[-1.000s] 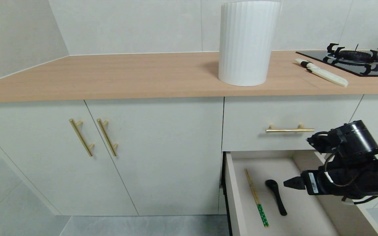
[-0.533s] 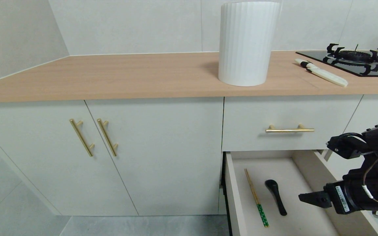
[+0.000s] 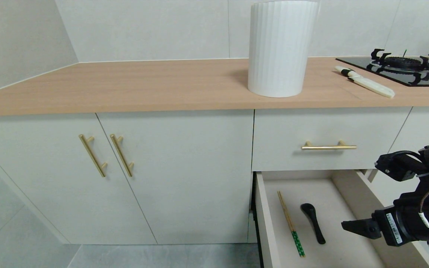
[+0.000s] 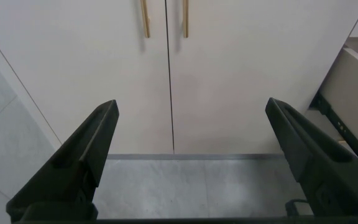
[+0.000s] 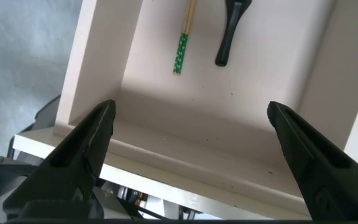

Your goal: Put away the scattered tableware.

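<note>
Wooden chopsticks (image 3: 291, 224) lie lengthwise near the left wall of the open drawer (image 3: 264, 219), green ends frontward; the black spoon (image 3: 313, 222) lies beside them, handle frontward. Your left gripper (image 4: 191, 155) gapes wide, empty, facing cabinet doors (image 4: 229, 74). Your right gripper (image 5: 191, 155), equally wide and empty, hangs over the drawer's front edge.

A: What colours lay in the drawer (image 3: 264, 219)?
B: Cream walls. The chopsticks (image 3: 291, 224) were tan with green ends, possibly white-dotted; the spoon (image 3: 313, 222) was plain black.
A: Above?
B: A white ribbed canister (image 3: 278, 48); a cream knife (image 3: 365, 82), black-banded.
</note>
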### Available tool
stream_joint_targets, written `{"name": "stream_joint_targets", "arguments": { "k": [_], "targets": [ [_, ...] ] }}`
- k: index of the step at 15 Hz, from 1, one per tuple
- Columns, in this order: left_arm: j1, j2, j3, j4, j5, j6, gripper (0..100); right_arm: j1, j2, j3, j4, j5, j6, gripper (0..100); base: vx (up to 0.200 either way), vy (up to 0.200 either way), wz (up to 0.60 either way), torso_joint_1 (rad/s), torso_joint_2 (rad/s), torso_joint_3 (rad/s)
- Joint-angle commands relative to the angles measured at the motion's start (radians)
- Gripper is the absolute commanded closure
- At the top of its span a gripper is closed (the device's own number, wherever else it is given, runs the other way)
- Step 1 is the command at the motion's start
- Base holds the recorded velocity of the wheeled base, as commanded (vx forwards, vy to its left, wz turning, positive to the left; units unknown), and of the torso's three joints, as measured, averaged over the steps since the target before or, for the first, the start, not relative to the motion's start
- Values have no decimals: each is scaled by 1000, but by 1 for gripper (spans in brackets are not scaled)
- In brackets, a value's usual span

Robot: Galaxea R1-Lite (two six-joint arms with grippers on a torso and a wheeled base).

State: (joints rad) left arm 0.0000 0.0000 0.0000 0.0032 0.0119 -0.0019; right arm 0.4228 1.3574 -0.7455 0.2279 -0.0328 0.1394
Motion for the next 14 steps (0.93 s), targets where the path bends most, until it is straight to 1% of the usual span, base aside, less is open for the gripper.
{"name": "stream_joint_targets", "arguments": {
  "k": [1, 4, 6, 8, 9, 14],
  "targets": [
    [0, 2, 0, 0, 0, -1, 0, 1, 0, 6, 1, 1, -3, 0, -200, 0, 0, 12, 2, -2],
    [0, 0, 0, 0, 0, 0, 0, 14, 3, 11, 10, -1, -3, 0, -200, 0, 0, -1, 1, -4],
    [0, 0, 0, 0, 0, 0, 0, 42, 22, 14, 45, 1, -4, 0, 0, 0, 0, 0, 0, 0],
    [0, 0, 0, 0, 0, 0, 0, 45, 54, 31, 54, 1, -35, 0, 0, 0, 0, 0, 0, 0],
    [0, 2, 0, 0, 0, 0, 0, 56, 75, 52, 53, 2, -72, 0, 0, 0, 0, 0, 0, 0],
    [0, 0, 0, 0, 0, 0, 0, 175, 158, 100, 53, 7, -73, 0, 0, 0, 0, 0, 0, 0]
  ]
}}
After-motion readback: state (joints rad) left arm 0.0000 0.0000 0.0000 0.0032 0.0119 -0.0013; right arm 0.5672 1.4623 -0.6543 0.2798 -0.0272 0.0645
